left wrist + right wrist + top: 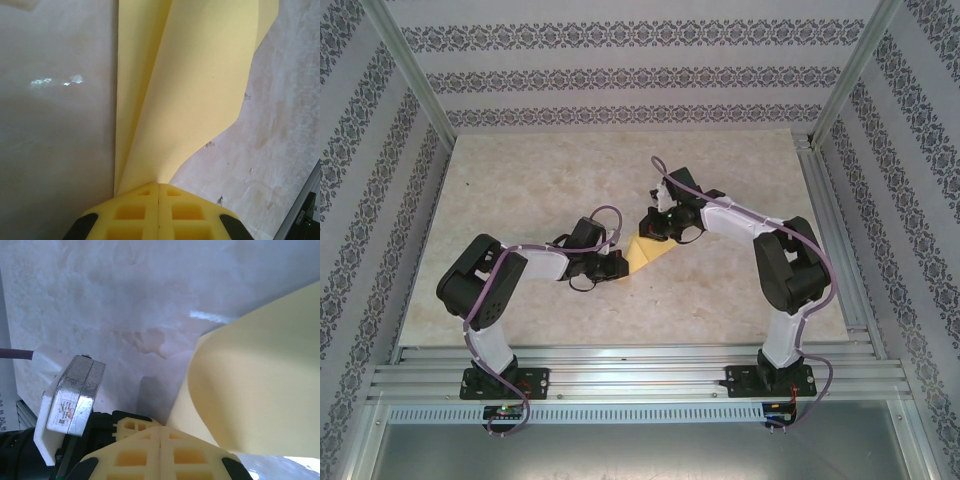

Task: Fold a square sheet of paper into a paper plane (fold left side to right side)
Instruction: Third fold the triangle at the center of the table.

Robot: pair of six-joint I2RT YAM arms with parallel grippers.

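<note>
Left pincer (159,186) and right pincer (161,430) each pinch an edge of the light, floppy yellow paper (648,255), probably easily creased.

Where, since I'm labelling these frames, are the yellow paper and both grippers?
yellow paper (646,255): top view, its visible middle.
left gripper (158,186): left wrist view, seam between its closed fingertips.
right gripper (161,430): right wrist view, seam between its closed fingertips.

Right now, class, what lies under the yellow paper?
Marbled table shows beneath the arched sheet of paper, pinched by the left gripper and right gripper. The patch directly below is hidden.
</note>
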